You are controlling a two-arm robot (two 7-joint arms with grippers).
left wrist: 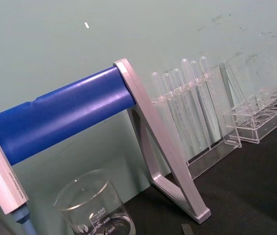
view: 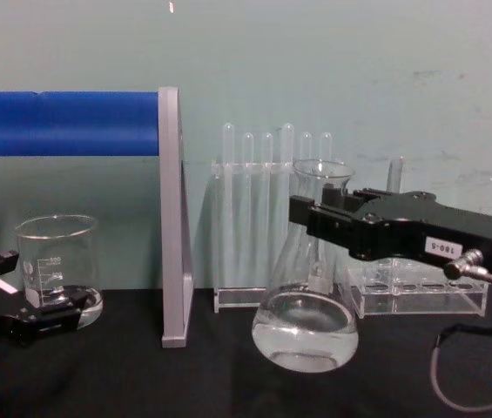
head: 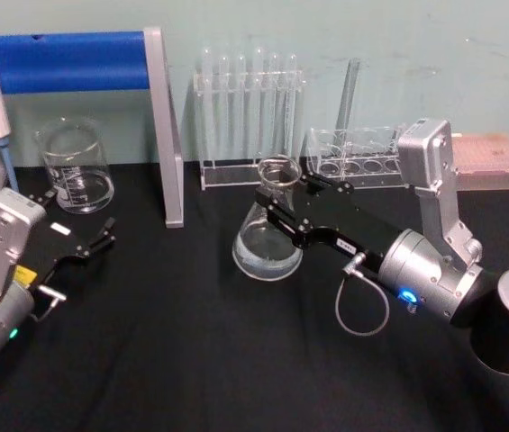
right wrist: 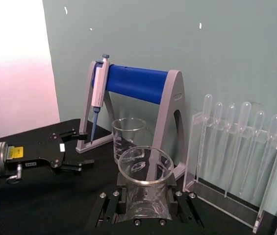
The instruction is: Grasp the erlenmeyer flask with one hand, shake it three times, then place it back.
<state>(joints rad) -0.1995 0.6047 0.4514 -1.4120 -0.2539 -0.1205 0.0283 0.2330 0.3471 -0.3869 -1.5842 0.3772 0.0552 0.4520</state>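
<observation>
Right gripper point(head: 274, 203) clamps clear conical erlenmeyer flask point(head: 268, 245) neck; left gripper point(head: 101, 239) idle.

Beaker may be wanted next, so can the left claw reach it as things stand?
Probably yes: the open left claw sits just short of the beaker, pointing roughly toward it, with nothing between them.

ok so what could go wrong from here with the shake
1. The right gripper holds the erlenmeyer flask only by its narrow glass neck, while liquid weighs down the wide base; it could slip or swing.
2. The test tube rack stands close behind the flask, so a wide shake might knock it.
3. The flask's mouth is open, so hard shaking might splash.
The left gripper rests open, well aside.
</observation>
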